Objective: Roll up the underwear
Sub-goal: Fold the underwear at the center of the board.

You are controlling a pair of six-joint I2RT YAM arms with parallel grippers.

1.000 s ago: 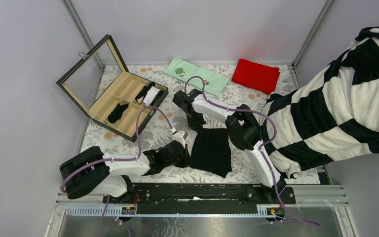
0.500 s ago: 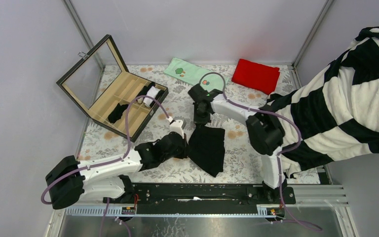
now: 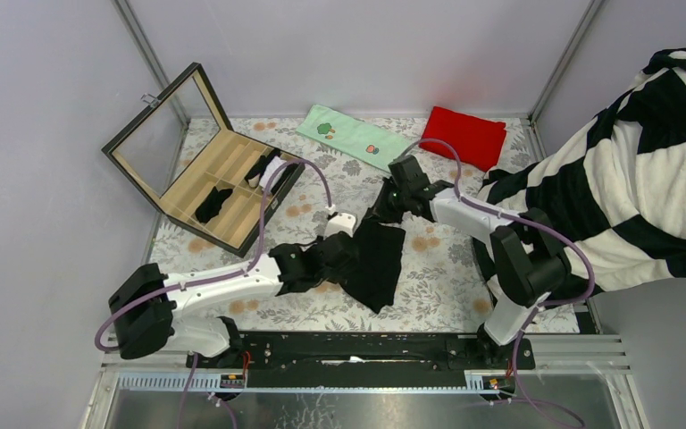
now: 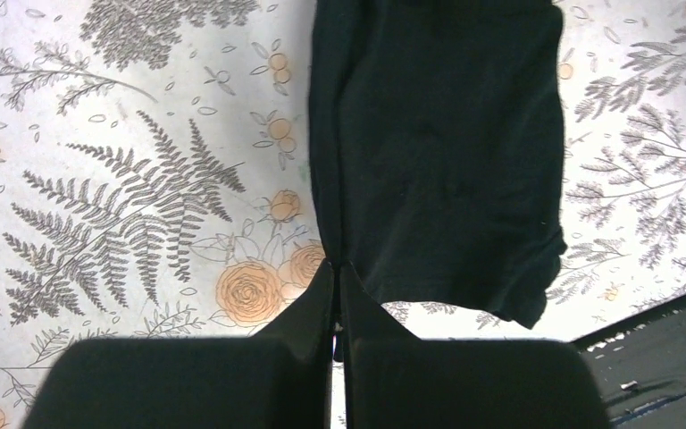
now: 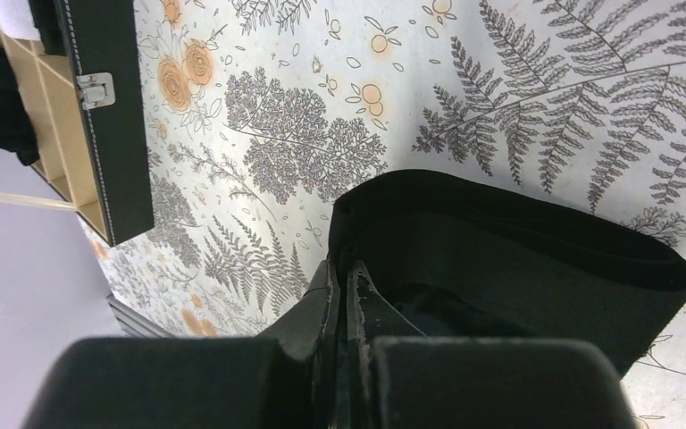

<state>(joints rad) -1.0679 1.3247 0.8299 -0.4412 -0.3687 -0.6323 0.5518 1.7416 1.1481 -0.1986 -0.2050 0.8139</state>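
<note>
The black underwear (image 3: 377, 259), toward the table's (image 3: 442, 286) near edge, is gripped sideways by the left claw (image 4: 338, 266) and at its waistband by the right claw (image 5: 344, 268).

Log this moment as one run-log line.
underwear: black, unrolled | left gripper: shut on its side edge | right gripper: shut on its far edge | wooden box: open

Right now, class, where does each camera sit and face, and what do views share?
Top external: above, behind the bases, facing down on the floral tablecloth; left arm and right arm show.
Left wrist: on its arm, facing down; shut left hand pinching black cloth underwear.
Right wrist: on its arm, facing down obliquely; shut right hand gripping the same underwear.
All share it.
</note>
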